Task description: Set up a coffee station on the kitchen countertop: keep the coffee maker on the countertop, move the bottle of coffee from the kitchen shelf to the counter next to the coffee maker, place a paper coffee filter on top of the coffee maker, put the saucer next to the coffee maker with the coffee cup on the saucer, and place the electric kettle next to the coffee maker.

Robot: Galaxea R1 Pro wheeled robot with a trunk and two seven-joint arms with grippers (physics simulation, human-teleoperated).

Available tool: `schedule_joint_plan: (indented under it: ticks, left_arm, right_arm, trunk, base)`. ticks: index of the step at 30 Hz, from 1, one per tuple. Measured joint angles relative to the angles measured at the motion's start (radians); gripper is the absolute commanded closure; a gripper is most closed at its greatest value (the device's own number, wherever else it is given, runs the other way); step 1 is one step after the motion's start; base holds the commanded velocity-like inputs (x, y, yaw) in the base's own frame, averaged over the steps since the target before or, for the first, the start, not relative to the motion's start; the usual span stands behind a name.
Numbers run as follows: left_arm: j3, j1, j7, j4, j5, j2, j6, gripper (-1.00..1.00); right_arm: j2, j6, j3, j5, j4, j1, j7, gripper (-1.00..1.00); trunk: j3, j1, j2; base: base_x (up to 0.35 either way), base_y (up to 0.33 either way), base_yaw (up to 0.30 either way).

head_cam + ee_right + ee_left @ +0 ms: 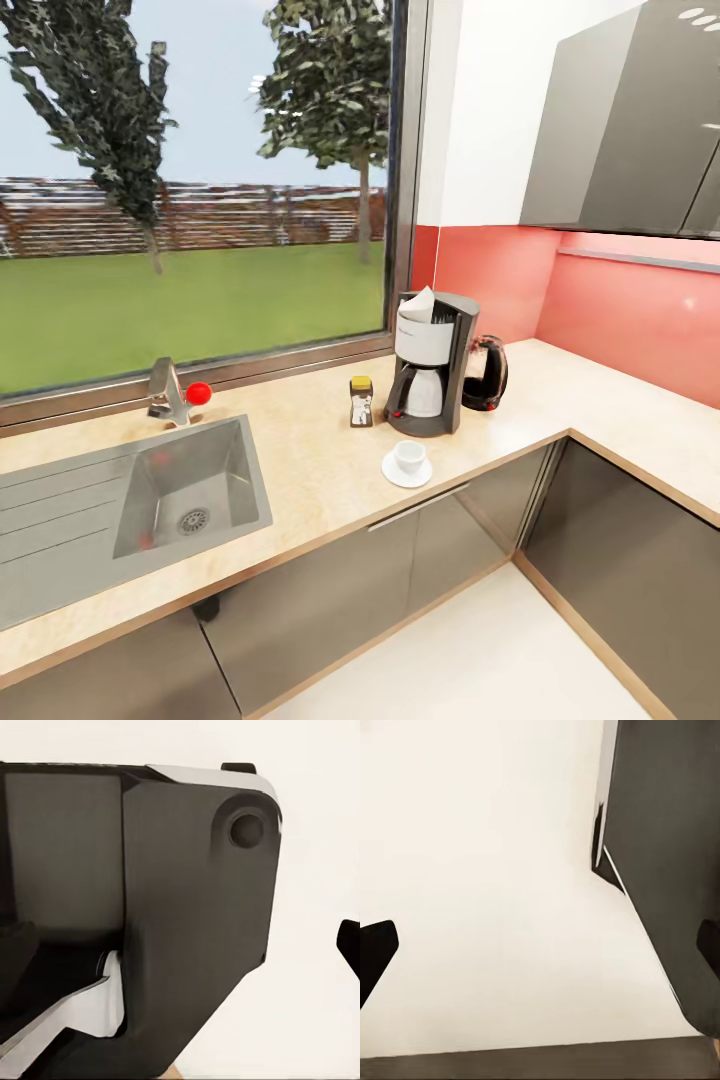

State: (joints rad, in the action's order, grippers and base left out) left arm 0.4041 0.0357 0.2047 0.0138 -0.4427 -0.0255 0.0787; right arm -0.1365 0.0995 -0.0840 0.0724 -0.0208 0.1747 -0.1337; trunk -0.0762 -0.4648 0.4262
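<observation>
Countertop: the long light speckled wood-tone kitchen countertop (320, 470) is carrying the whole station.
Coffee maker: the boxy black-and-white coffee maker (433, 363) is standing mid-counter, a white paper filter (417, 303) poking from its top.
Kettle: the smoky dark electric kettle (485, 373) is sitting at its 3 o'clock, nearly touching.
Saucer: the flat white saucer (407, 468) is lying at its 6 o'clock, the tiny white coffee cup (408, 455) on it.
Bottle: the small dark coffee bottle (361, 401) is standing at its 9 o'clock.
My grippers: both are looking spread, dark fingertips (375, 952) at the frame edges, holding nothing.
Risk: I am judging that a careless swing of my arms or base could topple the bottle or knock the cup off.
</observation>
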Motion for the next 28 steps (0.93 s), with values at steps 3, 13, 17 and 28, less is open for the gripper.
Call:
schedule_joint_plan:
  ticks: [3,13,17,28]
  left_arm:
    - [0.001,0.000,-0.001,0.001,0.002,-0.002,-0.065,-1.00]
    - [0.005,0.000,-0.001,-0.012,0.006,-0.004,-0.069,-1.00]
    - [0.003,0.000,-0.001,-0.015,0.005,-0.002,-0.069,-1.00]
    - [-0.003,0.000,-0.002,-0.015,-0.004,0.004,-0.069,-1.00]
  right_arm:
    - [0.000,-0.005,0.000,0.001,-0.001,-0.008,-0.003,-1.00]
    - [0.009,-0.016,-0.001,0.000,-0.003,-0.009,-0.002,-1.00]
    - [0.019,-0.067,-0.001,0.000,-0.015,-0.009,-0.002,-1.00]
    - [0.023,-0.174,-0.001,0.000,-0.021,-0.010,-0.003,-1.00]
  trunk:
    - [0.000,0.000,0.000]
    - [0.000,0.000,0.000]
    - [0.000,0.000,0.000]
    - [0.000,0.000,0.000]
  base:
    - [0.000,0.000,0.000]
    - [0.000,0.000,0.000]
    - [0.000,0.000,0.000]
    - [0.000,0.000,0.000]
